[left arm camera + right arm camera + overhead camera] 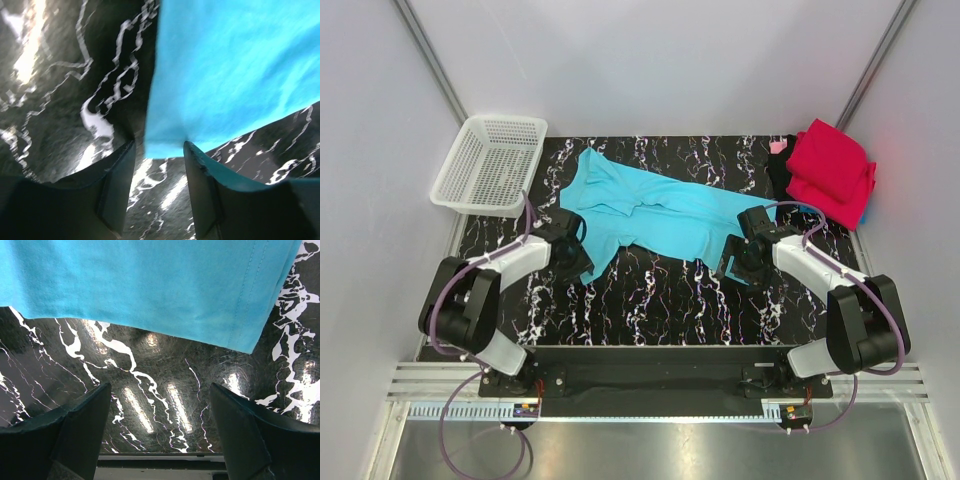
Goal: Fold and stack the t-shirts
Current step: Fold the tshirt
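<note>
The turquoise shirt (650,215) lies rumpled at the table's (650,305) centre, the left gripper (159,144) at 8 o'clock straddling its corner with jaws parted, unclenched, and the right gripper (160,386) at 4 o'clock spread wide, empty, near its hem.

The turquoise shirt (645,215) is plain, and its stitching is the same colour. The red shirt (830,170) is solid crimson, with a pink scrap (778,147) poking out next to it. The table (650,300) is glossy black with white marble-type veins. The basket (490,165) is white mesh.
</note>
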